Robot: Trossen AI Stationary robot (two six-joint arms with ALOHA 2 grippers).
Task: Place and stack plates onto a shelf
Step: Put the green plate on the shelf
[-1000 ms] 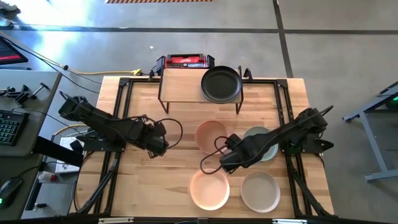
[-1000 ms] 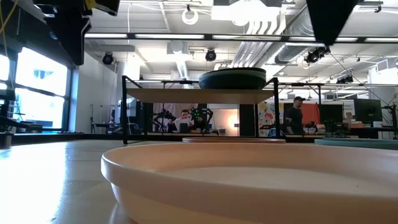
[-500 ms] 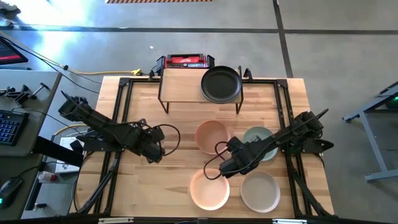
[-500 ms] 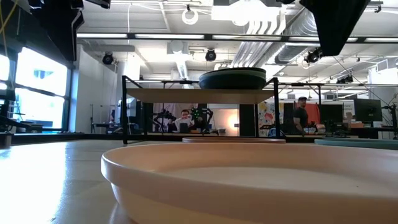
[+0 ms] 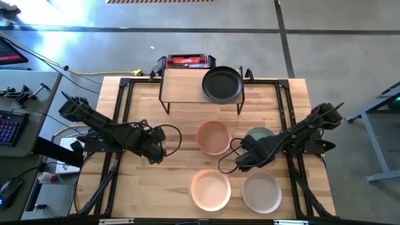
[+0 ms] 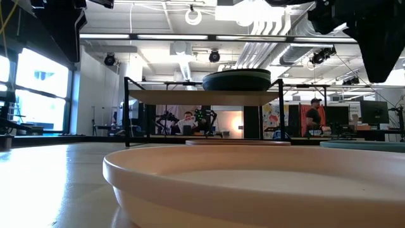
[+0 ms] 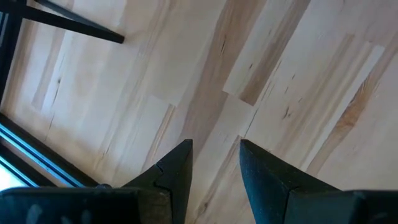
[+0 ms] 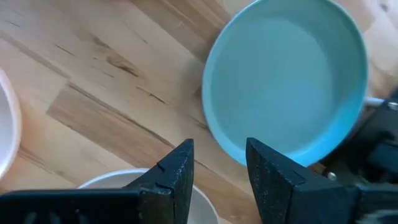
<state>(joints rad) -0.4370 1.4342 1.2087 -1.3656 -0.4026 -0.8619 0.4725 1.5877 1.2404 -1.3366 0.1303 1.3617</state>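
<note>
The shelf (image 5: pixel 187 84) stands at the table's far edge with a black plate (image 5: pixel 222 84) on its right half; in the low view that plate (image 6: pixel 236 80) looks like a thick stack. Four plates lie flat on the table: a peach-pink one (image 5: pixel 213 137), a pale green one (image 5: pixel 259 134), a second peach-pink one (image 5: pixel 210 189) and a cream-white one (image 5: pixel 260 192). My right gripper (image 5: pixel 241 164) hovers open just beside the near-left rim of the pale green plate (image 8: pixel 286 81). My left gripper (image 5: pixel 156 151) waits open over bare wood (image 7: pixel 214 163).
A red-and-black device (image 5: pixel 186 61) sits behind the shelf. Black frame rails (image 5: pixel 119 125) run along the table's left and right sides. The shelf's left half (image 5: pixel 181 83) is bare wood. People show in the room beyond the table (image 6: pixel 313 117).
My right gripper dipped toward the table's near edge between the plates, then swung toward the table's right, ending beside the pale green plate. My left gripper drew back a little toward the near-left and then stayed still. No plate has moved.
</note>
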